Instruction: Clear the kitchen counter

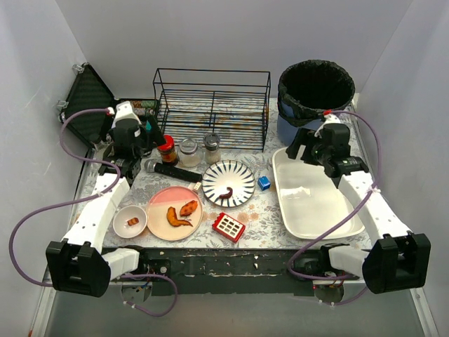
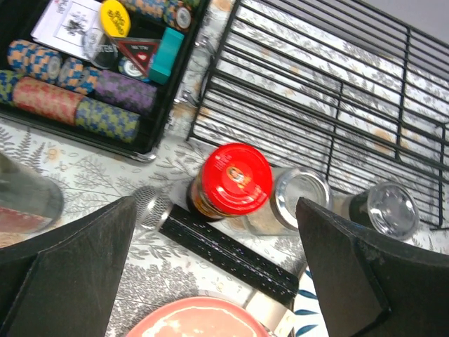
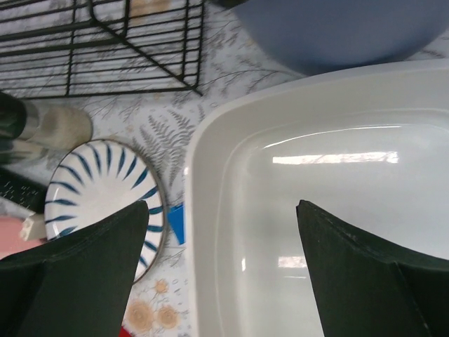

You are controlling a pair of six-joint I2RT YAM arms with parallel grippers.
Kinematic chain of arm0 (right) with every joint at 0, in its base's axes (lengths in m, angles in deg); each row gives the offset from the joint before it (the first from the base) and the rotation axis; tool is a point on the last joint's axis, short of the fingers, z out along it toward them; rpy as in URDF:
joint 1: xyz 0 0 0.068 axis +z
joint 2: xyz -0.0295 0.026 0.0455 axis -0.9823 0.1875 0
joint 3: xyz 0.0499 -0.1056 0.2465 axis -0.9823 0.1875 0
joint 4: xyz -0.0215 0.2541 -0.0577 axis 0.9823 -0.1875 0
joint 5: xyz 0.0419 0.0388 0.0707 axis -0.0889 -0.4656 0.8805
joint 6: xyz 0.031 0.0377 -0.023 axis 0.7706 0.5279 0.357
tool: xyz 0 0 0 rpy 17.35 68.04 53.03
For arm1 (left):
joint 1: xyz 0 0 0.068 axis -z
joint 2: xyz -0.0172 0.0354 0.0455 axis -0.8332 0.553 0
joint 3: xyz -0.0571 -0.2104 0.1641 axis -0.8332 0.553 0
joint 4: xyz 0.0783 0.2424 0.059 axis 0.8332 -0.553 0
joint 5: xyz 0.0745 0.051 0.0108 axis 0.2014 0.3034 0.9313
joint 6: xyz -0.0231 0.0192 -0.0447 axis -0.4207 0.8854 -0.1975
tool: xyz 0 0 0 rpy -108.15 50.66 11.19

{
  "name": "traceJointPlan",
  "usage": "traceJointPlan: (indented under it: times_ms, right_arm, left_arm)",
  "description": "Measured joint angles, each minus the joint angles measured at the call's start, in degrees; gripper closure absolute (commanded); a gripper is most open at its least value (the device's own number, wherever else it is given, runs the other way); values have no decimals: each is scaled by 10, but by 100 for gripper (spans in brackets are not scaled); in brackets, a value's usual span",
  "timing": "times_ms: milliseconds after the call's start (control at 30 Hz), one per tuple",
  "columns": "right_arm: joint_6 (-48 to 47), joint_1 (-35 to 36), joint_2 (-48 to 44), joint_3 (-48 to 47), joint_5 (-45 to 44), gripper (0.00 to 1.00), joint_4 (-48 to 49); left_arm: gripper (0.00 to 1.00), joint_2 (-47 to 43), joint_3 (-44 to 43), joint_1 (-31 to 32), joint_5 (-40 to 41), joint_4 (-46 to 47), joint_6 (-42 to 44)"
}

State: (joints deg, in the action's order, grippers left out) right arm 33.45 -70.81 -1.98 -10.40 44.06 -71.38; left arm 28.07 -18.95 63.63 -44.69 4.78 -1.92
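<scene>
The kitchen counter point(image 1: 265, 208) has a fern pattern and carries dishes and jars. My left gripper point(image 1: 149, 133) is open and empty, held above a red-lidded jar point(image 2: 231, 180) and a black microphone point(image 2: 223, 247). Two glass shakers point(image 2: 298, 200) point(image 2: 384, 205) stand to the right of the jar. My right gripper point(image 1: 299, 147) is open and empty, held over the left rim of the white tub point(image 3: 210, 232). In the top view a striped plate point(image 1: 234, 180), a pink plate point(image 1: 163, 199) with food and a small white bowl point(image 1: 125, 212) lie at the front.
A black wire rack point(image 1: 211, 105) stands at the back middle. A black-lined bin point(image 1: 316, 88) is at the back right. An open black case of poker chips point(image 2: 77, 98) is at the back left. A blue cube point(image 1: 264, 182) and a red-and-white item point(image 1: 229, 226) lie near the striped plate.
</scene>
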Motion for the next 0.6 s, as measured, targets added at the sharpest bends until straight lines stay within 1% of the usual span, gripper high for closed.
traceJointPlan:
  times_ms: [100,133,167,233,300,400,500,567,600]
  right_arm:
    - [24,62,8,-22,-24,5,-24]
    - [33,80,14,-32,-29,2,-35]
    - [43,103,24,-48,-33,2,-49]
    - [63,143,44,-81,-43,2,-64]
    - [79,169,50,-93,-42,2,-59]
    - [101,167,41,-78,-37,2,-36]
    - [118,155,43,-63,-14,11,-26]
    - [126,153,58,-63,3,17,-20]
    - [131,155,69,-64,12,19,-17]
  left_arm:
    - [2,1,-3,41,25,-14,-6]
    - [2,2,-3,53,28,-19,-10]
    - [2,3,-3,63,28,-23,-15]
    - [2,5,-3,73,28,-30,-27]
    - [2,5,-3,76,28,-35,-39]
    - [2,5,-3,76,24,-37,-51]
    - [2,5,-3,76,19,-38,-53]
    - [2,5,-3,76,18,-38,-53]
    - [2,5,-2,76,18,-38,-54]
